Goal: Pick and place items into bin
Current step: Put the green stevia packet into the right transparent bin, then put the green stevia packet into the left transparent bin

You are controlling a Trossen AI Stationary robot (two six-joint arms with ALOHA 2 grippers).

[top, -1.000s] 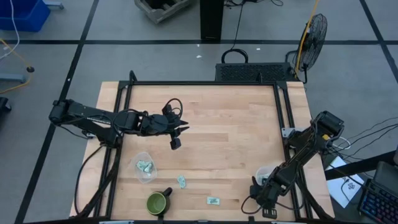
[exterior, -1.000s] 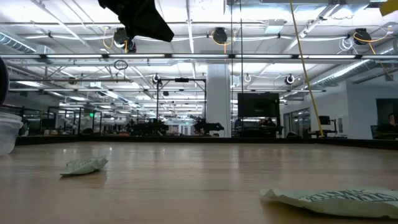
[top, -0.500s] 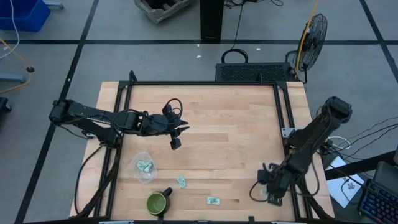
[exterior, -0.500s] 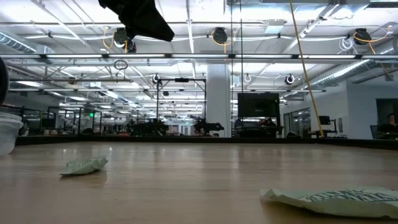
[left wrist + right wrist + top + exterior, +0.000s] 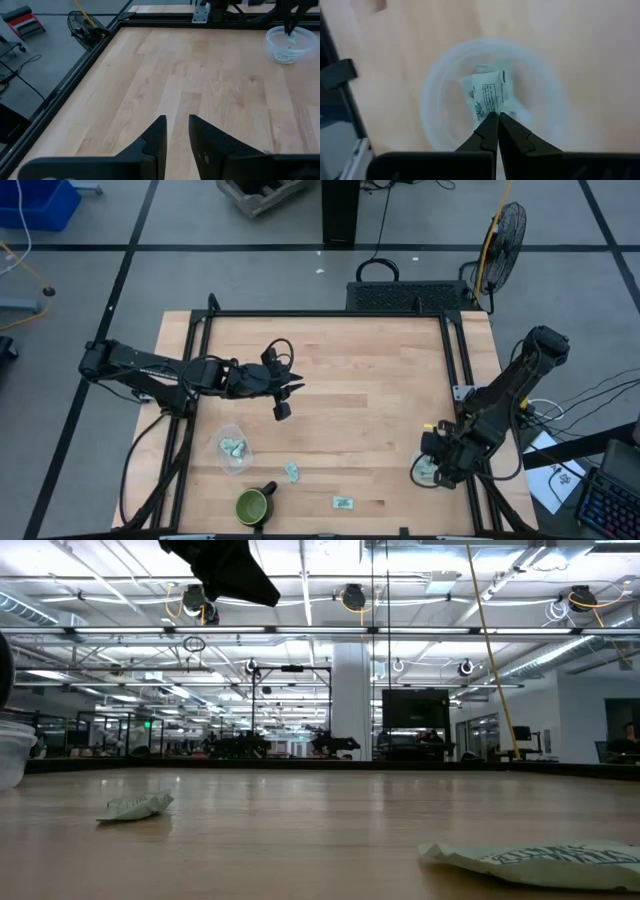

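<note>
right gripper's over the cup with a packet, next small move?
Probably open the right gripper: its fingers are pinched on a packet hanging directly over the clear cup, so releasing should drop it in. The left gripper waits mid-table.

High overhead; low level at tabletop; 2 wrist views close, forward; all share tabletop.

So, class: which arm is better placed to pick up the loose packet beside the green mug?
Left. The left hand hangs empty nearer that packet; the right hand is across the table, pinching another packet over a clear cup.
</note>
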